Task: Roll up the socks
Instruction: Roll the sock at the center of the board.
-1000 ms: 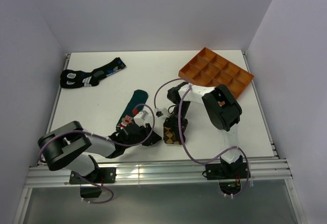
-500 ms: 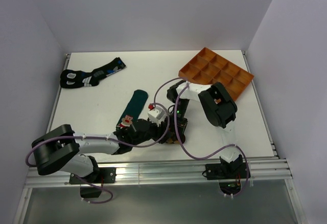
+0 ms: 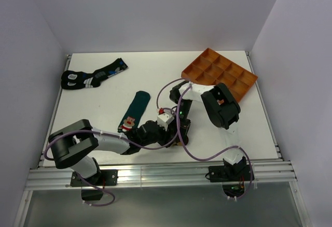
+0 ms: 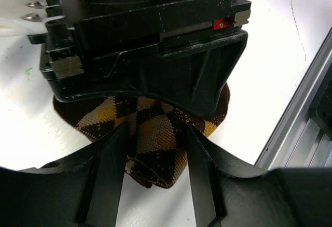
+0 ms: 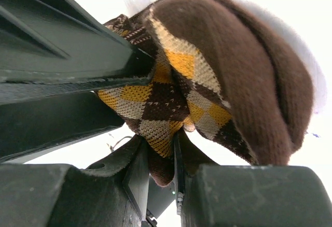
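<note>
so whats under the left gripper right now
A bunched checkered sock sits between the left gripper's open fingers, pinched by the right gripper. The table directly beneath the sock is bare.

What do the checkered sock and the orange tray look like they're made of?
The checkered sock is knitted yarn, matte and fuzzy: stitch loops show across the diamond pattern; the fibre is unclear. The orange tray is probably rigid plastic, going by its even colour, thin straight divider walls and dull finish.
</note>
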